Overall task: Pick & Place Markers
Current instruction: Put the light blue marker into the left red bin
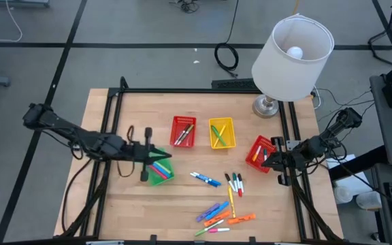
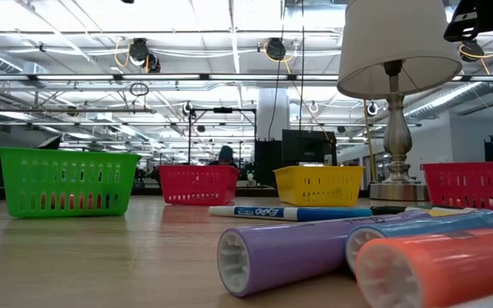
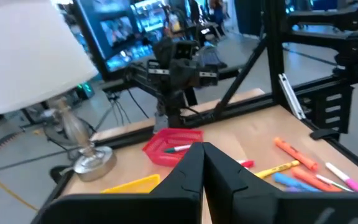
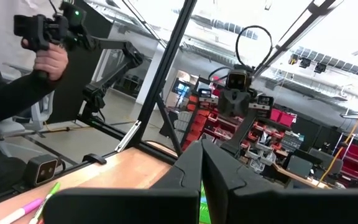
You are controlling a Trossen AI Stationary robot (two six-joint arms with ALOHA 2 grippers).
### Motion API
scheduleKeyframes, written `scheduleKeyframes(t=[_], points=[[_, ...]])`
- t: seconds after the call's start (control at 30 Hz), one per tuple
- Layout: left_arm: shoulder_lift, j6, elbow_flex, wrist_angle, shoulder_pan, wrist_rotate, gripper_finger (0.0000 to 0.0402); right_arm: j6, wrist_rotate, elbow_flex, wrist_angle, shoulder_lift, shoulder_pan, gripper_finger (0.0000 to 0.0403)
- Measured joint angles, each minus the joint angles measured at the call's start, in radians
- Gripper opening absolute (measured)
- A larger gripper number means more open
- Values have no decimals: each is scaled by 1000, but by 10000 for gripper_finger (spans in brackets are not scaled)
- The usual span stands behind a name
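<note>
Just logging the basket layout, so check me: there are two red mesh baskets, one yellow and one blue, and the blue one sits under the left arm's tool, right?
One thing is off: that plastic mesh basket is green, not blue, as the high view shows. The rest stands: two red mesh baskets, one yellow mesh basket, and the green one under the left arm's tool.

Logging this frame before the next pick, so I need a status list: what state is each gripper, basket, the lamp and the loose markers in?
left gripper: shut, empty, over the green basket.
right gripper: shut, empty, over the right-hand red basket.
green basket: upright, markers inside.
middle red basket: upright, markers inside.
yellow basket: upright, markers inside.
right-hand red basket: holds markers.
lamp: upright.
loose markers: capped, lying flat on the table.
</note>
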Motion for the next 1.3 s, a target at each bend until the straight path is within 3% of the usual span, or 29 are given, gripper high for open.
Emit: scheduleKeyframes(t=[0.23, 0.4, 0.67, 1.3], points=[[-173, -17, -141, 73, 27, -32, 5, 0, 0, 0, 8, 0, 0, 0], [-260, -70, -222, 84, 86, -123, 5, -4, 0, 0, 8, 0, 0, 0], [-261, -144, -238, 84, 180, -24, 5, -21, 0, 0, 8, 0, 0, 0], [-261, -150, -237, 131, 181, -12, 5, -18, 0, 0, 8, 0, 0, 0]])
